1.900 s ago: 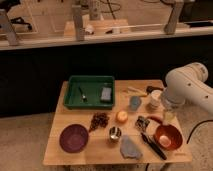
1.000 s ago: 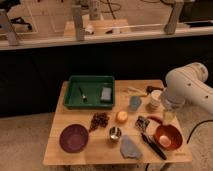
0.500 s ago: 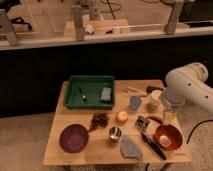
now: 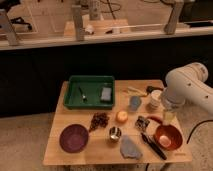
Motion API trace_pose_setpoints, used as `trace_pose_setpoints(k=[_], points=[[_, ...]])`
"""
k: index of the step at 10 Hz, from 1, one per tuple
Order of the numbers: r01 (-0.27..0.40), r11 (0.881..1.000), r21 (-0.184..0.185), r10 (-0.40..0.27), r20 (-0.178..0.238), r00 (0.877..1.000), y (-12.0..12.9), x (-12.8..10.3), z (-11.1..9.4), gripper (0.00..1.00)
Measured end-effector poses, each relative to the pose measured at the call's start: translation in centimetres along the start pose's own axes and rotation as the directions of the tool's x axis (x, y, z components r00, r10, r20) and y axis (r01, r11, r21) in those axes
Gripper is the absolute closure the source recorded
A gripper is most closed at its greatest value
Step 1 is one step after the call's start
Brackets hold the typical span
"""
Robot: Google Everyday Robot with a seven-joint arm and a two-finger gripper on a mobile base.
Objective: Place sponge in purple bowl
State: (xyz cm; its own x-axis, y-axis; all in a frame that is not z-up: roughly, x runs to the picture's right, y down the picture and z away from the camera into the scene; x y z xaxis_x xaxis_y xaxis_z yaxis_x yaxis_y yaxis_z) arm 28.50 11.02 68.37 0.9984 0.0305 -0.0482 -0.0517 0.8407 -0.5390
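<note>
Wood of the table (image 4: 70,114) carries everything we see. Farthest left, at the near edge, sits the purple bowl (image 4: 74,138), showing us only its bare dark inside. Behind it, on the far left part of the table, the green tray (image 4: 91,78) holds two things: a small thin utensil (image 4: 82,93) toward its left, and the sponge (image 4: 106,93) lying flat toward its right, well apart from the purple bowl.

Going right, we come to a dark cluster of grapes (image 4: 100,120), a small metal cup (image 4: 115,133) whose inside we cannot make out, an orange fruit (image 4: 121,116), a grey-blue cup (image 4: 135,102), and a grey cloth (image 4: 130,148) at the near edge. Further right a white cup (image 4: 155,100) stands on the far side. The orange-red bowl (image 4: 171,132) at the near right holds a pale rounded object (image 4: 165,143). The gripper (image 4: 169,117) hangs well above that bowl, under the white arm (image 4: 187,87), its jaws spread wide and empty.
</note>
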Motion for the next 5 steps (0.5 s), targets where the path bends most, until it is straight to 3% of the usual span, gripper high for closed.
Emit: trace_pose_setpoints(k=[2, 3, 5], points=[[0.084, 0.996, 0.028, -0.085, 0.039, 0.996, -1.1, -1.6, 0.0, 0.2], [0.143, 0.988, 0.052, -0.147, 0.069, 0.987, -2.1, -3.5, 0.0, 0.2], [0.256, 0.961, 0.107, -0.268, 0.122, 0.955, -3.8, -7.8, -0.3, 0.2]])
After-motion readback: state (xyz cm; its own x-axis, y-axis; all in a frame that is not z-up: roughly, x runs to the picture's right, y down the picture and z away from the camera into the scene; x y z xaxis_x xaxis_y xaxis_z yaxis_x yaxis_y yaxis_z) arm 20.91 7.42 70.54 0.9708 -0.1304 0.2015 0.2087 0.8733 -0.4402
